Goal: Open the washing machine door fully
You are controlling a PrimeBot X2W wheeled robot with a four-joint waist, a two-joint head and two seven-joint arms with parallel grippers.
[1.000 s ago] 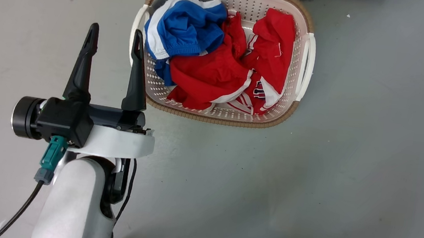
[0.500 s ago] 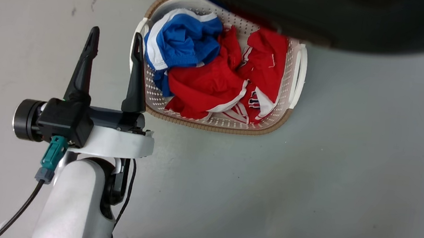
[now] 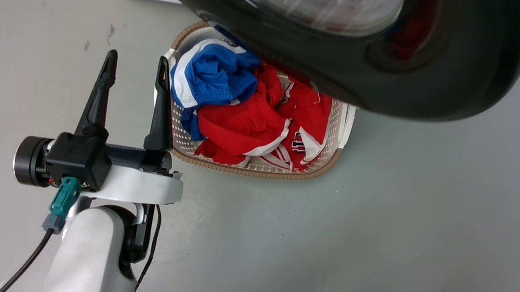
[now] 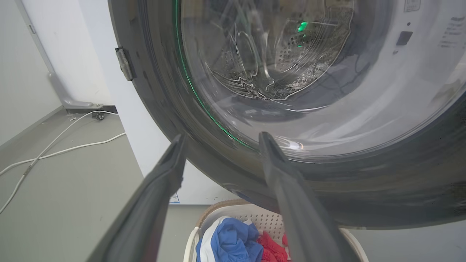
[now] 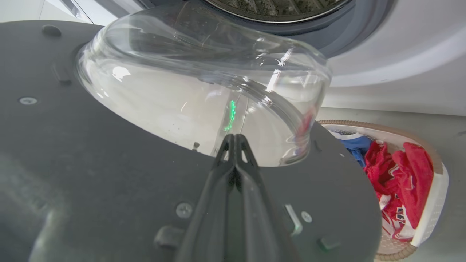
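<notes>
Right wrist view: right gripper [image 5: 235, 140], pressed together, points at the inner face of the door [image 5: 91, 163]. It looks stiff, glossy and likely slippery, so push its black rim, not the glass; left gripper [image 3: 138, 58] is spread.

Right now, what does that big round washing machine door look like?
The washing machine door is a round disc: a glossy black ring around a clear, bulging glass bowl. Its inner face is matt dark plastic with screws. Swung out from the washing machine, it hangs above the laundry basket. The shut right claw points at its inner side; whether it touches, I cannot tell.
</notes>
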